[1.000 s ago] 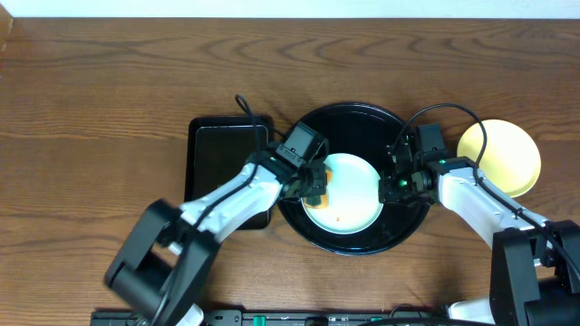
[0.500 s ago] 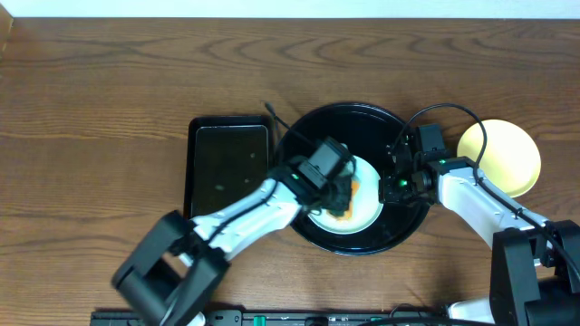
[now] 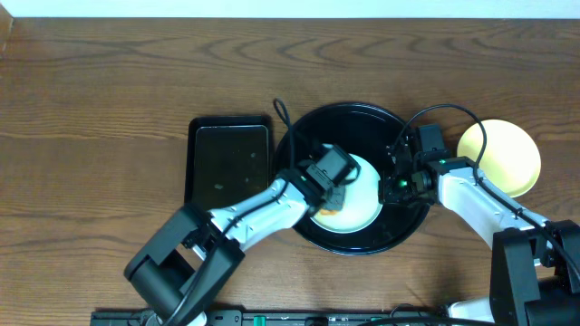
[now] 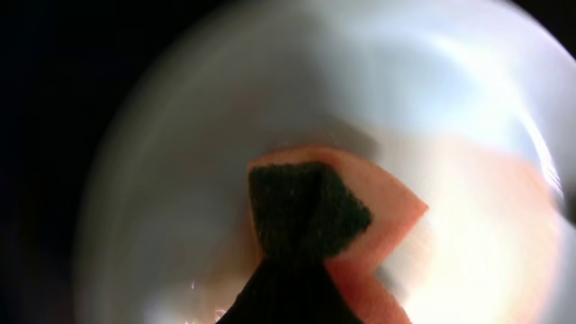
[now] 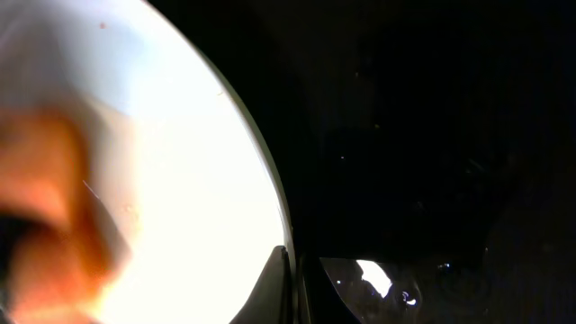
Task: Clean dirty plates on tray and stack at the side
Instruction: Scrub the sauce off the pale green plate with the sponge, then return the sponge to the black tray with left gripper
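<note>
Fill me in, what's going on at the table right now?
The left gripper presses an orange sponge onto the pale plate in the round black tray. The right gripper pinches that plate's right rim, steadying it. A yellow plate sits on the table, right of the tray.

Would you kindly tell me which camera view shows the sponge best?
The left wrist view: the orange sponge with its dark scouring face sits centred on the pale plate. Overhead shows only an orange sliver beneath the left claw; the right wrist shows an orange blur.
</note>
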Robot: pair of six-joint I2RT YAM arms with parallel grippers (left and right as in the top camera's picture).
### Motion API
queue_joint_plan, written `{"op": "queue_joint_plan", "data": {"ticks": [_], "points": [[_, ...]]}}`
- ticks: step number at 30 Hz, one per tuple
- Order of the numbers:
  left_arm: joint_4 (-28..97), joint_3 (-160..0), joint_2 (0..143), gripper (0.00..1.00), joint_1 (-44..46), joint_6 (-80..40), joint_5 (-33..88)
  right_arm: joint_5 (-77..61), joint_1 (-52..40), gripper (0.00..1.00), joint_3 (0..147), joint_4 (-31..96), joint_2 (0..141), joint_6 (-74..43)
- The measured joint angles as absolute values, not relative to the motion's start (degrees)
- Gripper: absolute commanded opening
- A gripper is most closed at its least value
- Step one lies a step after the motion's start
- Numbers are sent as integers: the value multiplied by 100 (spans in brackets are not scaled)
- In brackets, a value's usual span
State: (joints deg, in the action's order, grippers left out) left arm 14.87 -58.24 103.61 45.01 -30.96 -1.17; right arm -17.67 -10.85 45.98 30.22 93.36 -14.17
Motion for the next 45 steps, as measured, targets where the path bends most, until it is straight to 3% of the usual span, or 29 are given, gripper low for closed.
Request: {"op": "queue_joint_plan", "data": {"ticks": [12,23,27,34,36,45], "points": [[1935,-6058,10221,7,3658,-2672,167,-1861,-1153,1,4600,3024,9336,-1470],[3461,-6228,8442,7,3050,-2567,167,-1640,-1155,1,4598,2779,9336,-1466],[3719,-6226,8482,7,2421,-2561,-49,-1590,-1155,9,4598,2777,9336,-1509],[3719,-6075,8827,8,1684,-2561,-196,-1544,-1190,6,4598,2788,9408,-1527],[3721,-6047,8943,7,1621,-2561,-196,-1588,-1245,1,4606,2762,9485,-1557],[3721,-6034,8995,7,1614,-2558,-193,-1708,-1332,1,4609,2257,9544,-1590]]}}
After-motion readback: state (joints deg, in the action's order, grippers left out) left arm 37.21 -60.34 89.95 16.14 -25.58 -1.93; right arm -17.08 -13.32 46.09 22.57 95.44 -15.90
